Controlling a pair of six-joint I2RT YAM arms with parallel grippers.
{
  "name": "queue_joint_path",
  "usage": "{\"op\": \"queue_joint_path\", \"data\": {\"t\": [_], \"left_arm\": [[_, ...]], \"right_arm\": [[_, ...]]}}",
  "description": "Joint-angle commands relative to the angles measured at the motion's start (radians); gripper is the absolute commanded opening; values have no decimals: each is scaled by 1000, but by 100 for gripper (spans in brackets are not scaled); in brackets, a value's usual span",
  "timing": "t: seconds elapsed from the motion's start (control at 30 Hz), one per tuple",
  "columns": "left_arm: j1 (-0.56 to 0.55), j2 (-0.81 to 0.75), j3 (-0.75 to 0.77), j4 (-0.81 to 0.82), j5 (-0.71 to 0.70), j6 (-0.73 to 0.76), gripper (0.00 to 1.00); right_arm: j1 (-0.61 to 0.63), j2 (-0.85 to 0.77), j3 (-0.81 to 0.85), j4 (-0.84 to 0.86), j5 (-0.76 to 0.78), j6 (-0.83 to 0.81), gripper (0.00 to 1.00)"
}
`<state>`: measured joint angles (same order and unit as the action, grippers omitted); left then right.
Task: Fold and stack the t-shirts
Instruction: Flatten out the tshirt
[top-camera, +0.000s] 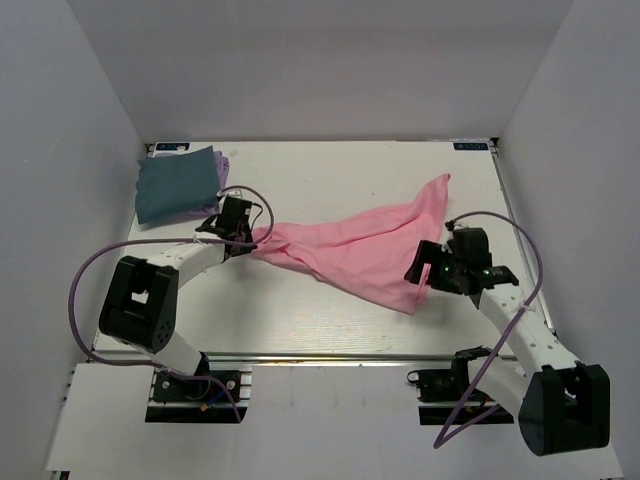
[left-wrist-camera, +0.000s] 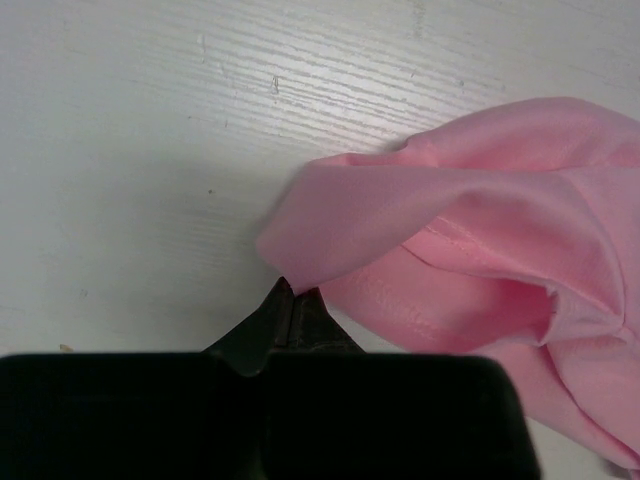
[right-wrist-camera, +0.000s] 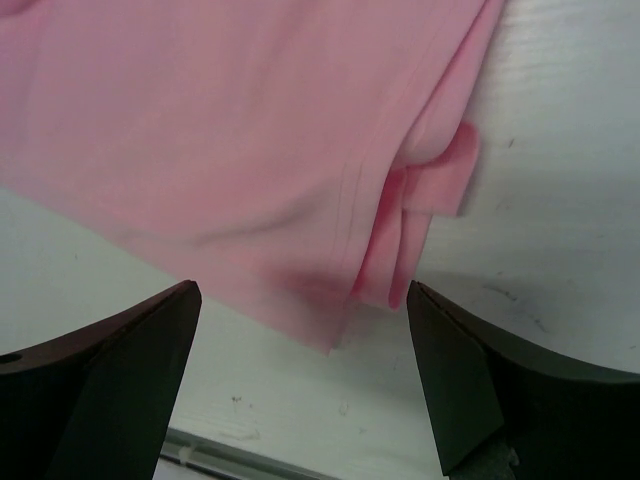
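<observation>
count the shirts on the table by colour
pink t-shirt: 1
teal-blue t-shirt: 1
lavender t-shirt: 1, mostly hidden under the teal-blue one
total: 3

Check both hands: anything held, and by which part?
Left hand is shut on the pink t-shirt, pinching a bunched edge at its left end. Right hand is open over its near corner, holding nothing.
</observation>
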<state>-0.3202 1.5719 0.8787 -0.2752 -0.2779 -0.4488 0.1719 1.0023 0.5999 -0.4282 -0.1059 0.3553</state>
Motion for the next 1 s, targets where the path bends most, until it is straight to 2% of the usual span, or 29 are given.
{"op": "queue_joint_path", "data": {"t": [0.0,0.2,0.47,0.63,0.87,0.97], "left_arm": [[1,-75,-30,28,13,-16,0],[1,-85,-40,28,13,-25,0],[1,-85,-40,10,3,-25,0],[1,-85,-40,10,3,-34,0],[1,-85,-40,10,3,-34,0],[1,-85,-40,10,3,-34,0]], "right_arm": [[0,-30,-76,51,-154,51,89],[3,5,-169,166,-215,82,89],[1,65,-178,221,-242,85,86],[1,33,-163,212,-249,88,83],[0,15,-132,170,-178,77,82],[-2,16,-134,187,-195,89,75]]}}
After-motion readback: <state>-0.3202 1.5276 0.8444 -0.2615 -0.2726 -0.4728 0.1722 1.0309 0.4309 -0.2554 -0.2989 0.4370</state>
